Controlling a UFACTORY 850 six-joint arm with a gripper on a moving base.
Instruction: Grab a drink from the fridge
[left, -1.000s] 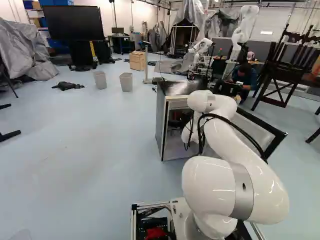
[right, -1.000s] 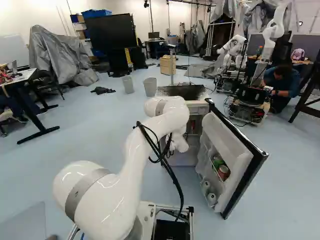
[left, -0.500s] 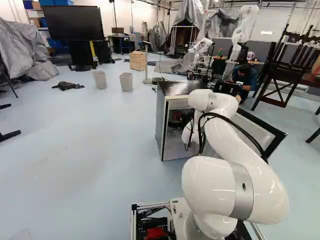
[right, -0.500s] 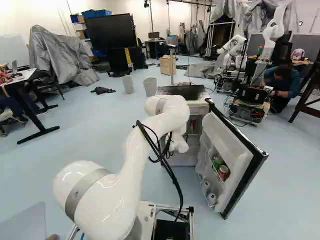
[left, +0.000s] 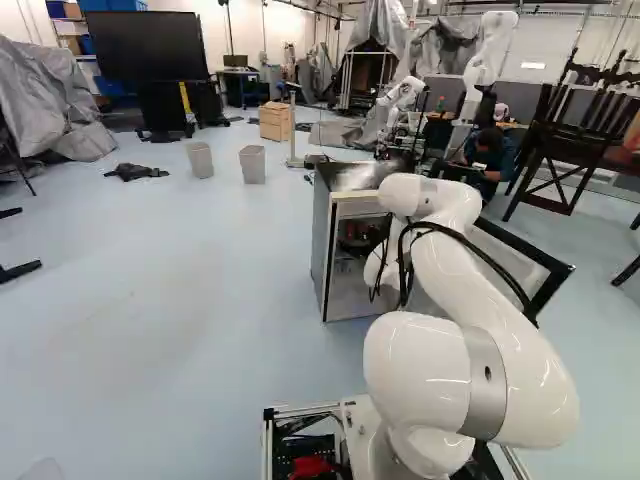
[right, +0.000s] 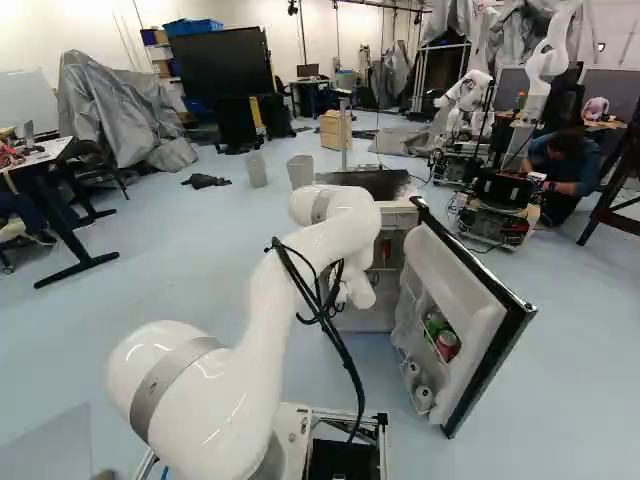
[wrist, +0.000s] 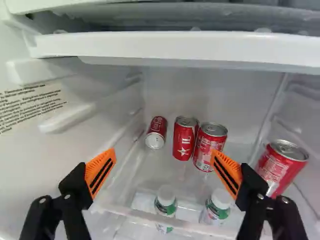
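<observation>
**Red cans lined up inside the fridge, jaws spread wide**

And there they are: a slim red can (wrist: 185, 137) and a wider red can (wrist: 210, 147) standing side by side, deep in the fridge (left: 322, 245), with a tipped Coca-Cola can (wrist: 156, 131) just beside them. Nothing is grasped; the jaws of the gripper (wrist: 164, 159) are released, held well apart, short of the cans.

The reach is the step in hand, it seems. One can should be picked out and centred between the fingers, then approached straight and low, the closing saved until both pads flank it. Care is needed with that standing pair: a finger could easily be driven into the neighbour.

Further out, two white-capped bottles (wrist: 165, 204) (wrist: 218, 204) could be clipped on the way in. Another red can (wrist: 281, 167) is seen by the side wall. Overhead, a white shelf edge (wrist: 175, 46) limits any lift, and the open door (right: 488, 350) must be cleared on the way out.
</observation>
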